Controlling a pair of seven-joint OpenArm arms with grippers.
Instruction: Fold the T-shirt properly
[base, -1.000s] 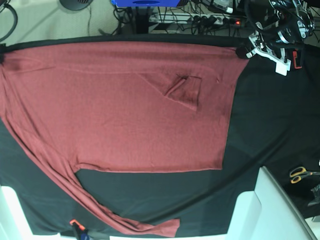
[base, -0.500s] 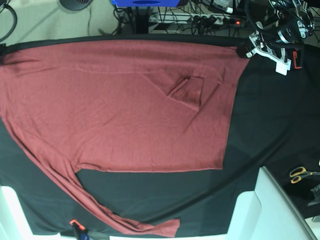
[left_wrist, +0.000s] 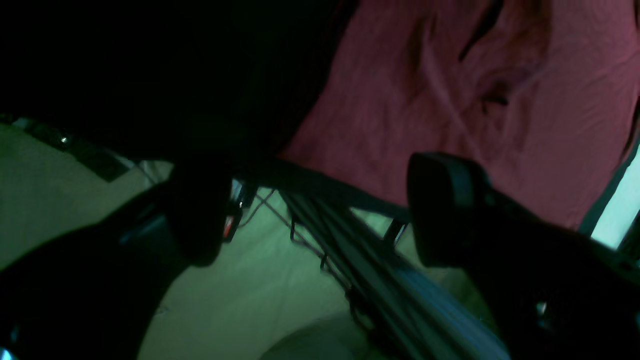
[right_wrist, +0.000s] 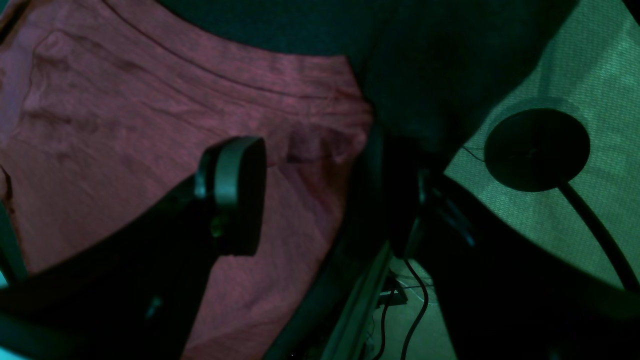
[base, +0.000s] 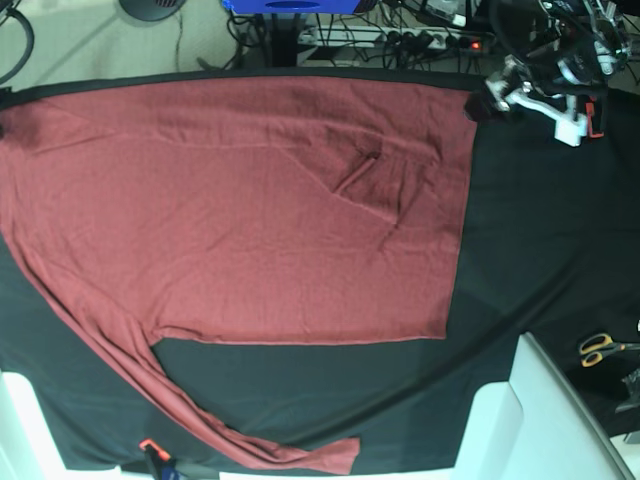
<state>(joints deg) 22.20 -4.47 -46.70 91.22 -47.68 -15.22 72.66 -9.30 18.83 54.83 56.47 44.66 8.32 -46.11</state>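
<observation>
Item: T-shirt, brick-red, long-sleeved, plain; no print, brand or label legible anywhere.
Location: spread flat on worktop under black cover, filling the left and centre; top hem along the far edge. One sleeve trails diagonally to the near edge. Small folded flap/crease right of centre.
Left gripper: at far-right corner of shirt, just inside the table edge; jaws spread wide, nothing between them; fabric edge lies just beyond the fingertips.
Right gripper: at far-left corner; jaws apart, not pinching cloth; one pad over the shirt, the other over the black cover.
Surface: black cloth, wrinkled diag. near front.
Room: pale floor beyond the far edge, cables and power strip w/ red light, blue object, round black base. Yellow-handled scissors at right. White panel at the near right corner. Small orange-tipped item at the near edge.
</observation>
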